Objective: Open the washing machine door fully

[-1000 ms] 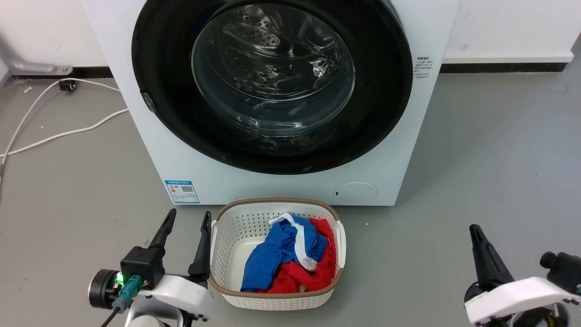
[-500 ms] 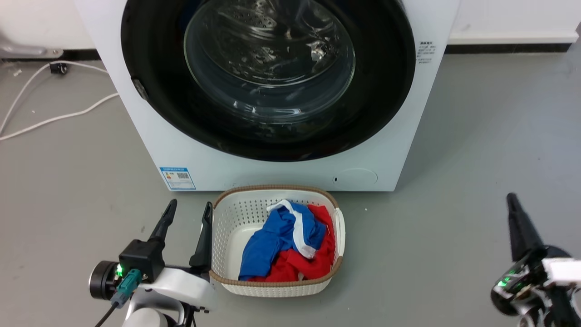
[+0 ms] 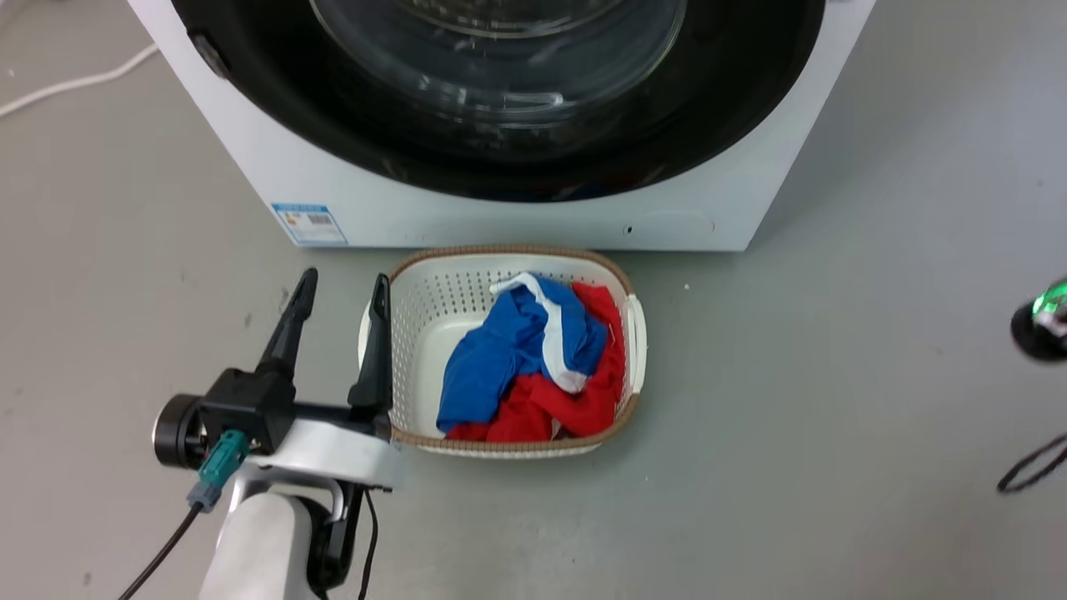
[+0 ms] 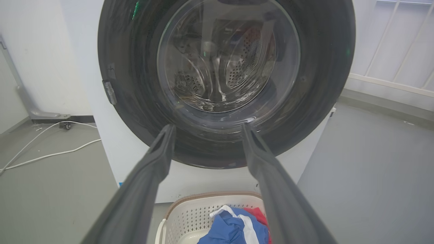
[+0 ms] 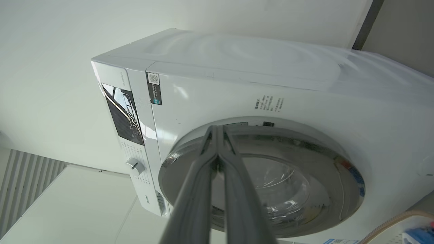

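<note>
The washing machine (image 3: pixel 417 208) is a white box along the head view's top, and its glossy black washing machine door (image 3: pixel 500 158) with the glass window stands slightly ajar. My left gripper (image 3: pixel 344 283) is open and empty, low beside the basket's left wall. In the left wrist view its fingers (image 4: pixel 207 127) point at the door (image 4: pixel 227 61) from a distance. In the right wrist view, which sees the machine (image 5: pixel 237 84) sideways, my right gripper (image 5: pixel 215 128) is shut on nothing, short of the door (image 5: pixel 271 176). A green-lit part of my right arm (image 3: pixel 1042 321) shows at the right edge.
A white laundry basket (image 3: pixel 517 250) with blue and red clothes (image 3: pixel 533 358) stands on the grey floor right in front of the machine. A white cable (image 3: pixel 75 79) lies at the far left. A black cable (image 3: pixel 1034 471) loops at the right edge.
The head camera has tilted down, so the machine sits higher in the picture. My right gripper has moved up and right, out of the head view. The door stays slightly ajar.
</note>
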Tool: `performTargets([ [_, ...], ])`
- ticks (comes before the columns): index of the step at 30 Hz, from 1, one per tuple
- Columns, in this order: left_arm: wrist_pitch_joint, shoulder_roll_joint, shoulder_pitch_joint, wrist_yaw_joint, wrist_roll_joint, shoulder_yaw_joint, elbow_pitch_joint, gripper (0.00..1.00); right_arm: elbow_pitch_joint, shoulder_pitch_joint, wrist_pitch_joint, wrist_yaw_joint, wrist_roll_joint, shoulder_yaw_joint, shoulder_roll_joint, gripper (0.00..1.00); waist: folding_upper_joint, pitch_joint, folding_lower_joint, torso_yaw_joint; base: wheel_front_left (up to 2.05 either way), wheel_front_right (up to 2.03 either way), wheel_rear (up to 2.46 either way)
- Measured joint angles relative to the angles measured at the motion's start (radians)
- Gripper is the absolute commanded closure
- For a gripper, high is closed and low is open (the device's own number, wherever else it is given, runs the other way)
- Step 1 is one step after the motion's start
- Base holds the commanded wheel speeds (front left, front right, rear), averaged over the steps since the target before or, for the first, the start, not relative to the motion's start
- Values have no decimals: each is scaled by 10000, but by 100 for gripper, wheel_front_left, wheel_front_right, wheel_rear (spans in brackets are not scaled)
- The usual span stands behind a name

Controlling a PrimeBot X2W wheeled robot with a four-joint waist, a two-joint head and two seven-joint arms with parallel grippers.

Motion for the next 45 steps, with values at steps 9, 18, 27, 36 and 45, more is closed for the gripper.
performTargets([
  [9,0,-213,-625,0,-4,-25,-357,0,2330,-3244,1323,0,454,1267,-1319,100,0,1191,1,272,0,0,0],
  [18,0,-313,-945,-90,-59,-98,-591,0,5150,-6776,2786,0,54,3152,-2025,100,0,1882,1,579,0,0,0],
  [27,0,-349,-1255,-94,-59,-217,-654,0,6978,-9084,3411,0,-788,4364,-1791,100,0,2464,0,866,0,0,0],
  [36,0,-359,-1393,-77,-196,-374,-667,0,7802,-10153,4103,-2,-1235,4899,-1685,100,0,2800,0,1142,0,0,0],
  [45,0,-360,-1451,102,-364,-550,-558,0,7703,-9970,5549,-4,-1271,5168,-1919,100,0,2642,0,1245,0,0,0],
])
